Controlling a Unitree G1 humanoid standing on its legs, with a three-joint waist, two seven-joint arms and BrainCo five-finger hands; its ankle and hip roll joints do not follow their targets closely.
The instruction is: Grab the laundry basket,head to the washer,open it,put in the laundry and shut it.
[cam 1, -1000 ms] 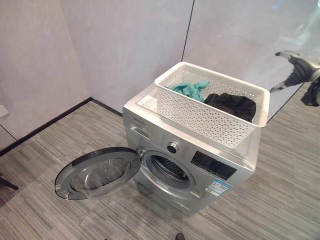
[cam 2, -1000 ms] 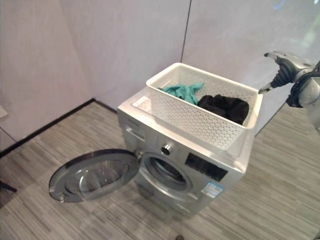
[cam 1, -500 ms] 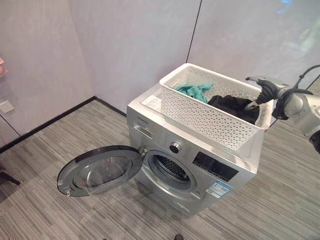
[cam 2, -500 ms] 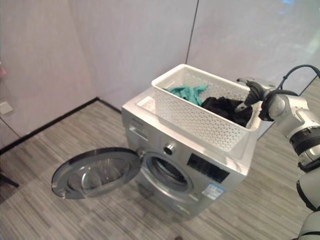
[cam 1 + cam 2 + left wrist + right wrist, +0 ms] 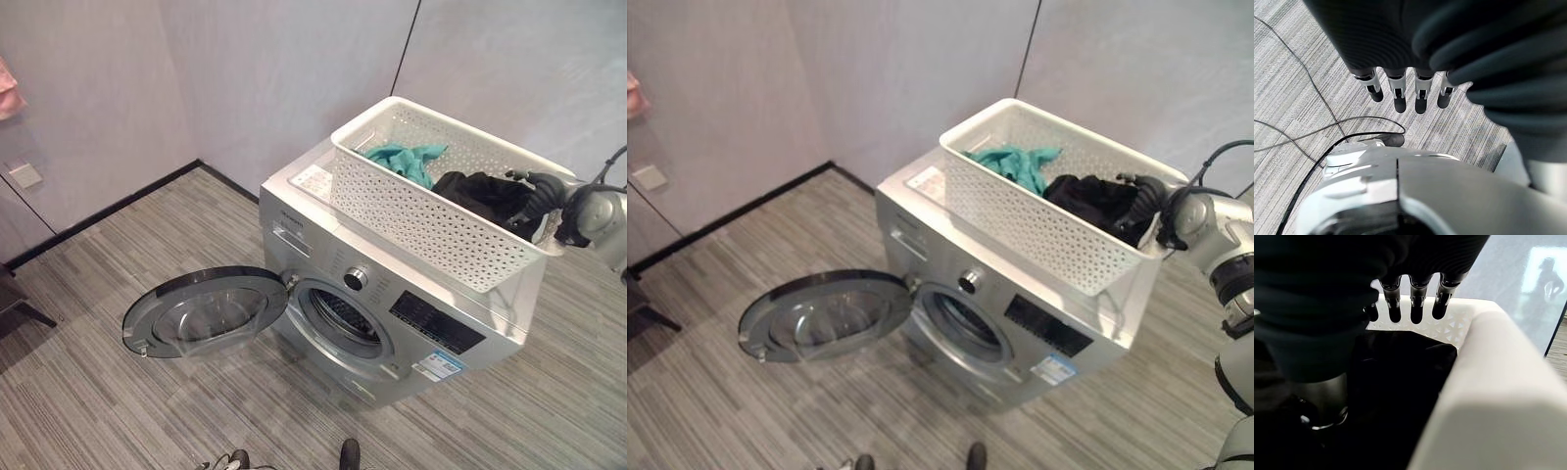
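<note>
Right hand (image 5: 1144, 204) is inside the white perforated laundry basket (image 5: 431, 223), fingers (image 5: 1418, 301) straight and spread, hovering just above the black garment (image 5: 485, 196), holding nothing. Basket rim sits just beside them. Teal garment (image 5: 404, 160) lies further in, past the fingertips. Basket sits on the silver washer (image 5: 392, 313); its door (image 5: 206, 311) is swung wide open. Left hand (image 5: 1405, 93) hangs relaxed over the floor (image 5: 88, 392).

The right robot hand (image 5: 1144, 199), raised beside the laundry basket (image 5: 1019, 220) a second ago, has lowered inside it over the black garment (image 5: 1095, 199), fingers straight.
</note>
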